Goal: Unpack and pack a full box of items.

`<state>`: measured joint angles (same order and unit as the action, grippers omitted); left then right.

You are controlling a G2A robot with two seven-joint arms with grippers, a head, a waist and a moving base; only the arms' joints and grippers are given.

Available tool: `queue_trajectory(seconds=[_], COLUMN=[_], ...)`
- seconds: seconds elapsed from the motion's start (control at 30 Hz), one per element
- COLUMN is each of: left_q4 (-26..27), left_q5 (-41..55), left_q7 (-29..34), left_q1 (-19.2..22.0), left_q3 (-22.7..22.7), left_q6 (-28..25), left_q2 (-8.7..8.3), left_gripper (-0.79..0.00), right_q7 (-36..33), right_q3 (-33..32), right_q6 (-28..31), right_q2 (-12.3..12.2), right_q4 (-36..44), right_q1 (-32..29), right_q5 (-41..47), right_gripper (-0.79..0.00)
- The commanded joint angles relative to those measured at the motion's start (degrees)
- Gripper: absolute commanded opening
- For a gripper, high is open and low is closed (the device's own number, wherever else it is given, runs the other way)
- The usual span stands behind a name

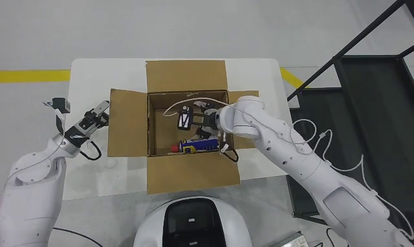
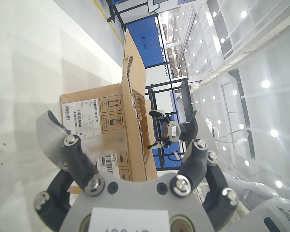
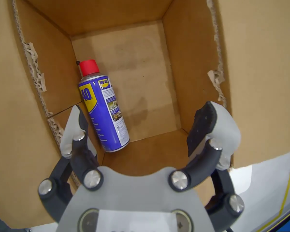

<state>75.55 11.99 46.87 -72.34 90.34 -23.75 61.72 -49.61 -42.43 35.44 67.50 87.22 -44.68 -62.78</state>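
Observation:
An open cardboard box (image 1: 128, 121) stands on the white table with its flaps spread out. A blue spray can (image 3: 103, 109) with a red cap lies on the box floor against one wall; from above the can (image 1: 196, 145) shows near the front wall. My right gripper (image 3: 140, 119) hangs open above the box's inside, beside the can, with nothing between its fingers; in the top view the right gripper (image 1: 187, 119) sits over the box. My left gripper (image 1: 102, 111) rests open and empty by the box's left flap; the box wall (image 2: 94, 112) with labels faces it.
The white table (image 1: 90, 176) has bare surface left of the box and a strip on the right (image 1: 268, 75). A dark metal rack (image 1: 362, 85) stands to the right of the table. A yellow floor line (image 1: 32, 75) runs behind.

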Motion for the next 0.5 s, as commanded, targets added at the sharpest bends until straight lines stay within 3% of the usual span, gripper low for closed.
queue_trajectory(seconds=[0.0, 0.17, 0.47], left_q4=[0.0, 0.0, 0.0], left_q5=[0.0, 0.0, 0.0], left_q7=[0.0, 0.0, 0.0], left_q1=[0.0, 0.0, 0.0], left_q3=[0.0, 0.0, 0.0], left_q6=[0.0, 0.0, 0.0], left_q2=[0.0, 0.0, 0.0], left_gripper=[0.0, 0.0, 0.0], right_q7=[0.09, 2.27, 2.89], right_q3=[2.52, 4.67, 4.43], right_q6=[0.06, -0.95, -1.16], right_q2=[1.03, 2.56, 2.59], right_q4=[-3.64, -7.86, -7.9], right_q1=[1.68, 3.92, 3.99], right_q5=[0.44, 0.96, 1.04], right_gripper=[0.0, 0.0, 0.0])
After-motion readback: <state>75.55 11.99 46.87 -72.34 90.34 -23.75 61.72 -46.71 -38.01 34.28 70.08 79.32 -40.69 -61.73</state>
